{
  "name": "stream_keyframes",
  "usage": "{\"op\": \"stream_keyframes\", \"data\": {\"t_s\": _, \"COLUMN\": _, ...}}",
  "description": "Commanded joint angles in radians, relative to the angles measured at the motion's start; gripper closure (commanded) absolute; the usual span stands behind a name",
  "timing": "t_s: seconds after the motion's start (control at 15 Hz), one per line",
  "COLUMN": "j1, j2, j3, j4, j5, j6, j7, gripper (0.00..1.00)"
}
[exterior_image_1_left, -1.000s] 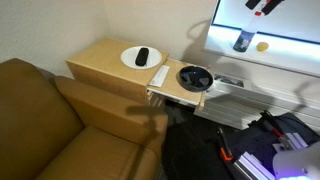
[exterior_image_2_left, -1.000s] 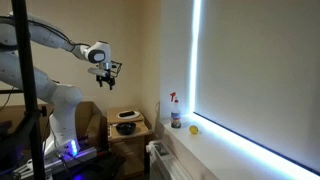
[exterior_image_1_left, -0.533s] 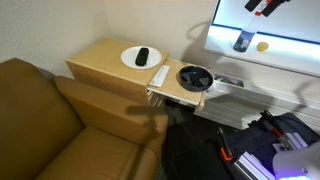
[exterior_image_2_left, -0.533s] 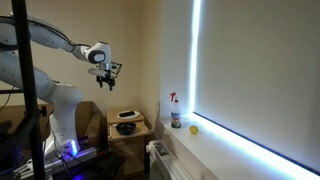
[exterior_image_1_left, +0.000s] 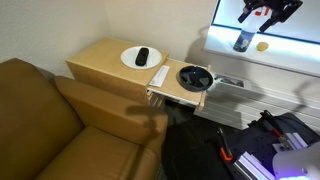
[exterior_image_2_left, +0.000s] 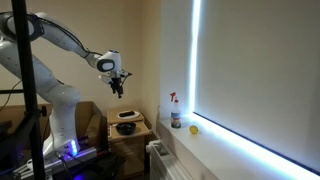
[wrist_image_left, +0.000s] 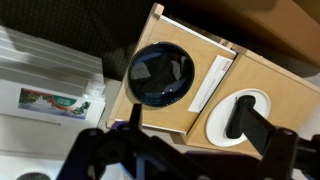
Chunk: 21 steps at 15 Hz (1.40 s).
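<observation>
2 jaws wide and empty, the gripper (exterior_image_2_left: 118, 90) hangs high, clear of the dark bowl (wrist_image_left: 162, 75) (white plate (wrist_image_left: 217, 120) at 4 o'clock).

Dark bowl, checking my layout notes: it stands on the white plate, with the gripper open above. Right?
No: the wrist view shows the dark bowl beside the white plate, on the pulled-out wooden shelf; the gripper is open above.

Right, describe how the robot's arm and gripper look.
The arm is white, built of thick rounded segments with darker bands at the joints. A pale wrist block carries the black gripper, whose dark jaws show as blurred angular bars in the wrist view. A black cable runs along the arm; no markings are clear enough to read.
</observation>
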Motion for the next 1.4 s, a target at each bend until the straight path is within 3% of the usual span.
{"op": "stream_keyframes", "data": {"t_s": 0.0, "j1": -0.002, "j2": 0.049, "j3": 0.053, "j4": 0.002, "j5": 0.116, "j6": 0.032, "j7": 0.152, "gripper": 0.00}}
{"op": "stream_keyframes", "data": {"t_s": 0.07, "j1": -0.017, "j2": 0.032, "j3": 0.081, "j4": 0.004, "j5": 0.119, "j6": 0.037, "j7": 0.194, "gripper": 0.00}}
{"op": "stream_keyframes", "data": {"t_s": 0.13, "j1": -0.014, "j2": 0.058, "j3": 0.053, "j4": 0.007, "j5": 0.097, "j6": 0.023, "j7": 0.112, "gripper": 0.00}}
{"op": "stream_keyframes", "data": {"t_s": 0.33, "j1": -0.014, "j2": 0.040, "j3": 0.084, "j4": 0.013, "j5": 0.108, "j6": 0.024, "j7": 0.184, "gripper": 0.00}}
{"op": "stream_keyframes", "data": {"t_s": 0.47, "j1": -0.023, "j2": 0.178, "j3": 0.103, "j4": 0.033, "j5": 0.107, "j6": 0.061, "j7": 0.233, "gripper": 0.00}}
{"op": "stream_keyframes", "data": {"t_s": 0.73, "j1": 0.032, "j2": 0.402, "j3": 0.086, "j4": 0.074, "j5": 0.238, "j6": 0.069, "j7": 0.254, "gripper": 0.00}}
{"op": "stream_keyframes", "data": {"t_s": 0.93, "j1": 0.020, "j2": 0.578, "j3": 0.113, "j4": 0.145, "j5": 0.255, "j6": 0.094, "j7": 0.325, "gripper": 0.00}}
{"op": "stream_keyframes", "data": {"t_s": 1.07, "j1": 0.016, "j2": 0.622, "j3": 0.124, "j4": 0.184, "j5": 0.249, "j6": 0.073, "j7": 0.384, "gripper": 0.00}}
{"op": "stream_keyframes", "data": {"t_s": 1.13, "j1": 0.011, "j2": 0.548, "j3": 0.119, "j4": 0.123, "j5": 0.233, "j6": 0.077, "j7": 0.341, "gripper": 0.00}}
{"op": "stream_keyframes", "data": {"t_s": 1.33, "j1": 0.013, "j2": 0.619, "j3": 0.126, "j4": 0.174, "j5": 0.231, "j6": 0.077, "j7": 0.376, "gripper": 0.00}}
